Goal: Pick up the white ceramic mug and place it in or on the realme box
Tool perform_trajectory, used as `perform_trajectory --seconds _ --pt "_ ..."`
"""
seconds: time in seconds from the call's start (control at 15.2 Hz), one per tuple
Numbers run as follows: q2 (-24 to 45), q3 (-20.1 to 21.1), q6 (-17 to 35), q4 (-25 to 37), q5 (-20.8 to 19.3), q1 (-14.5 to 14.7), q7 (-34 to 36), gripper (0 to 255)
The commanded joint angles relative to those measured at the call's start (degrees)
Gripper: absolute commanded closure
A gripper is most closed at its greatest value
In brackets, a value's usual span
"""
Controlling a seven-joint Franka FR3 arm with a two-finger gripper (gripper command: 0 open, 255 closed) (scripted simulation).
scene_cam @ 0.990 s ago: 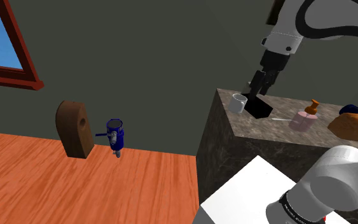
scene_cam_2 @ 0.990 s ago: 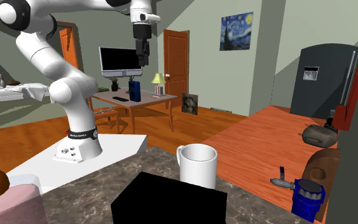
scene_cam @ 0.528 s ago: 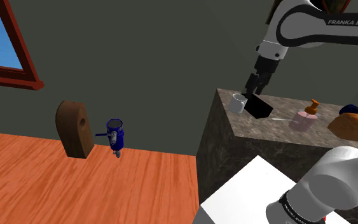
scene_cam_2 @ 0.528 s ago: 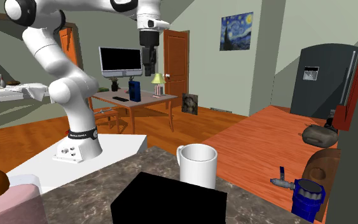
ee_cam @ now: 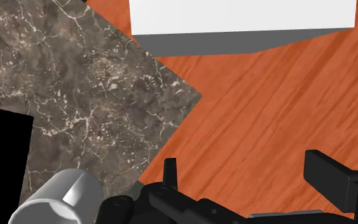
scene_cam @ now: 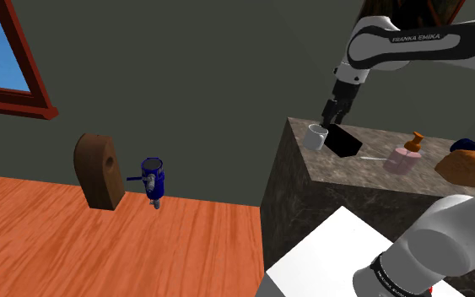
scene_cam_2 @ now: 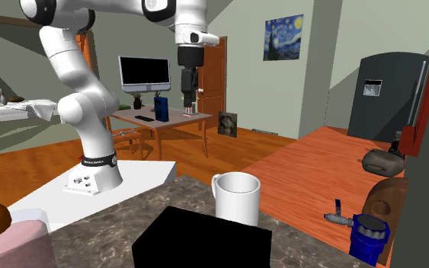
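**Inspector:** The state of the jaws is to be recorded.

**Technician:** The jaws are found spread, with nothing held. Only floor (ee_cam: 254, 114) is seen through the gap.

**Inspector:** And the mug?

**Technician:** The mug (scene_cam: 315, 137) is found upright on the counter (scene_cam: 307, 181), at a corner. It is placed below the jaws and off to one side, outside the gap. The box (scene_cam: 342, 141) is set just beside it, likewise below the jaws. Whether the two touch cannot be told.

**Inspector:** How is the mug expected to handle?

**Technician:** It is judged stiff and light, with a smooth wall that may slip under a weak pinch. Breakage is to be feared if it is dropped. A handle is noted on one side. Hold is best taken from above, with one finger inside the rim and one outside, away from the handle.

**Inspector:** Risks?

**Technician:** The mug is stood close to the counter's edge, so it could be knocked off by a glancing finger. The jaws should be centred over it before being lowered.
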Motion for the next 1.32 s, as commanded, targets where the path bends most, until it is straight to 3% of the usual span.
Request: perform_trajectory --seconds 0.0,0.66,1.25 --pt "4.0 -1.6 2.1 1.7 -0.1 -0.5 -2.0 0" --pt "23.8 -7.9 6.9 15.1 3.0 -3.8 -12.3 0" --pt "43.9 -9.9 6.1 34.0 9.0 -9.8 -20.7 0"
